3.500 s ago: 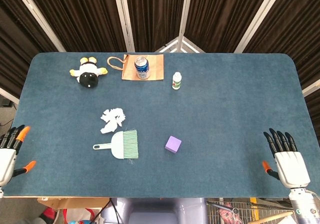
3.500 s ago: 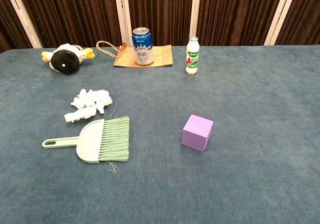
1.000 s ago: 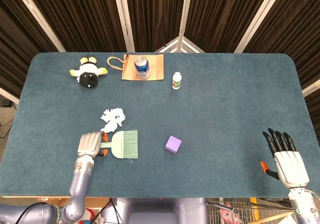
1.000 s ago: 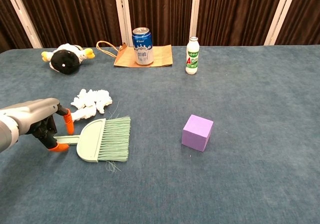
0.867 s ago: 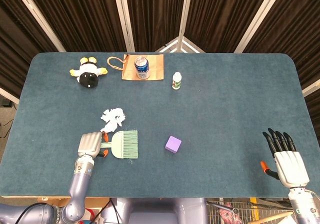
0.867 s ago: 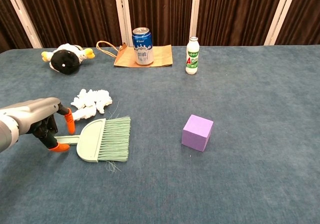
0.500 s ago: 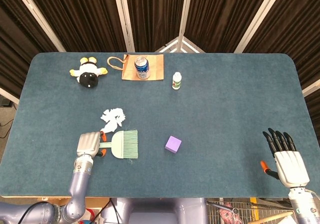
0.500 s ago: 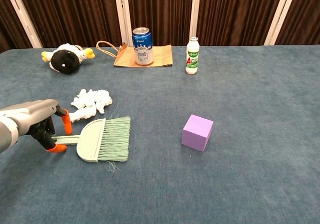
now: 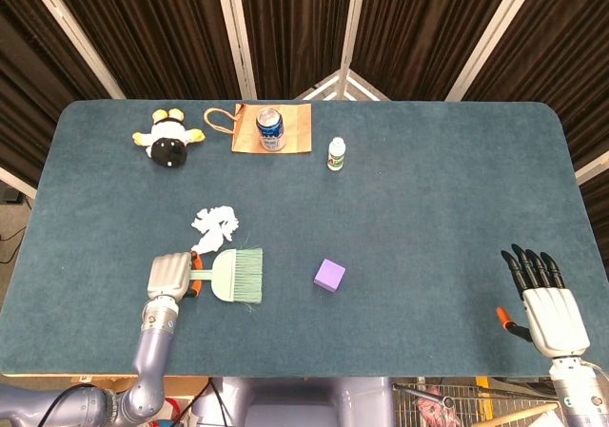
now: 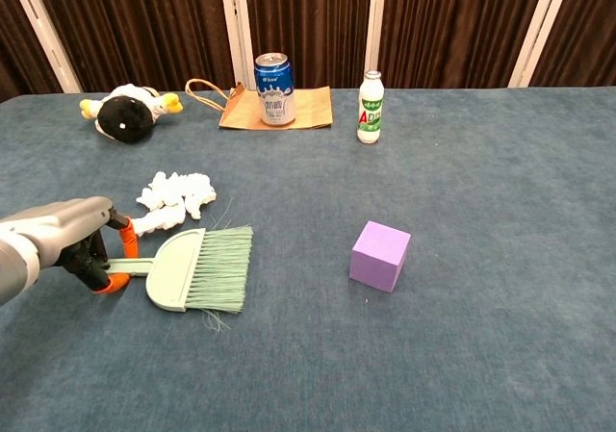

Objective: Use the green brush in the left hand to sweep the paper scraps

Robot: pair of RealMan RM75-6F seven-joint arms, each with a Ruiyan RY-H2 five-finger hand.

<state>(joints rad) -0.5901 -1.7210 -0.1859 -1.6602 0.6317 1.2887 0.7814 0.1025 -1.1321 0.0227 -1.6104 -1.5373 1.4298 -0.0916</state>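
The green brush [image 9: 236, 275] [image 10: 200, 270] lies flat on the blue table, bristles pointing right and slightly tilted. My left hand [image 9: 169, 277] [image 10: 72, 235] grips its handle from the left, with orange-tipped fingers above and below the handle and the handle's end hidden under the hand. The white paper scraps [image 9: 215, 227] [image 10: 173, 199] lie in a small heap just beyond the brush, not touching the bristles. My right hand [image 9: 542, 303] rests open at the table's near right corner, holding nothing, and shows only in the head view.
A purple cube [image 9: 329, 275] [image 10: 380, 255] sits to the right of the brush. Along the far edge stand a plush duck [image 9: 168, 140], a blue can [image 9: 270, 128] on a brown paper bag [image 9: 297, 127], and a small white bottle [image 9: 336, 153].
My left hand came in from the left edge and closed its fingers around the brush handle. The brush has turned slightly. The right hand has stayed put.
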